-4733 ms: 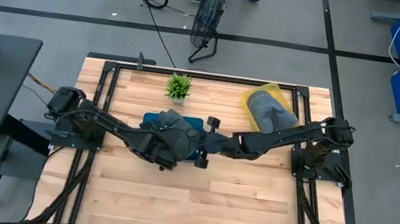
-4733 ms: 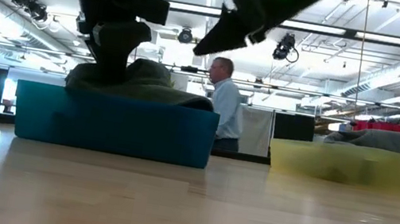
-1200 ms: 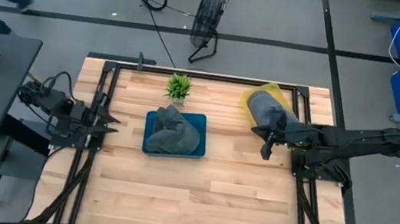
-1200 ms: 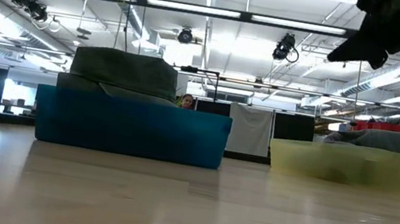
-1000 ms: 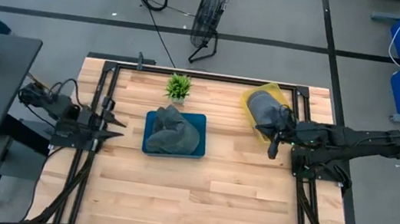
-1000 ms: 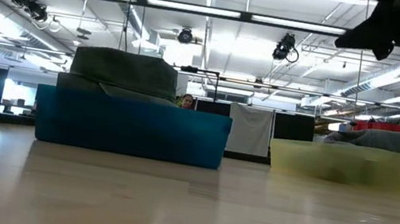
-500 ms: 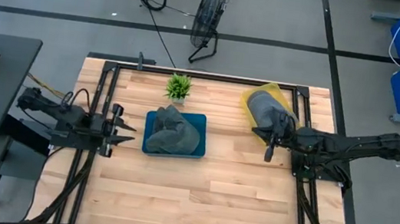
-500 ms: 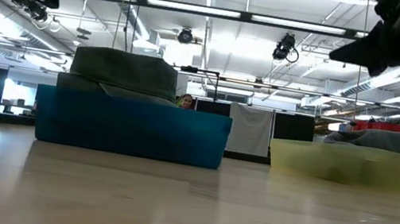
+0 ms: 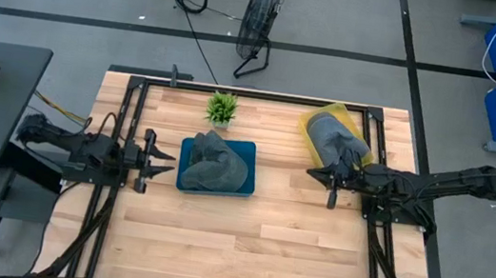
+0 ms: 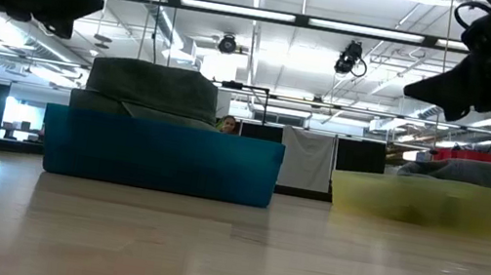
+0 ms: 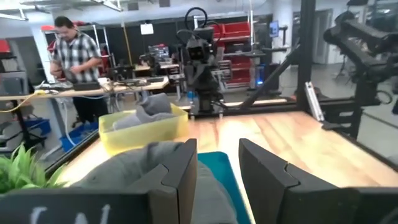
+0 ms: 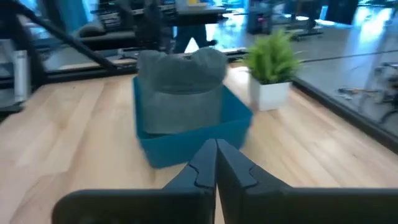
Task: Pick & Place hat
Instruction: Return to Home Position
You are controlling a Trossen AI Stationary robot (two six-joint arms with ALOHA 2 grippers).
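Both arms had drawn back from the blue bin [image 9: 250, 151] to their table edges as I homed them. The left gripper [image 9: 165, 160] was empty with its fingers apart, the right gripper [image 9: 316, 174] empty and pinched closed. Placing looked complete. The caps [image 9: 211, 163] lay heaped in the blue bin; the yellow bin [image 9: 328, 109] held a grey hat [image 9: 332, 134].

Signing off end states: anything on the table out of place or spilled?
Nothing spilled. The caps heap above the rim of the blue bin, and the yellow bin sits askew near the right gripper. The left gripper hangs at the opposite side.
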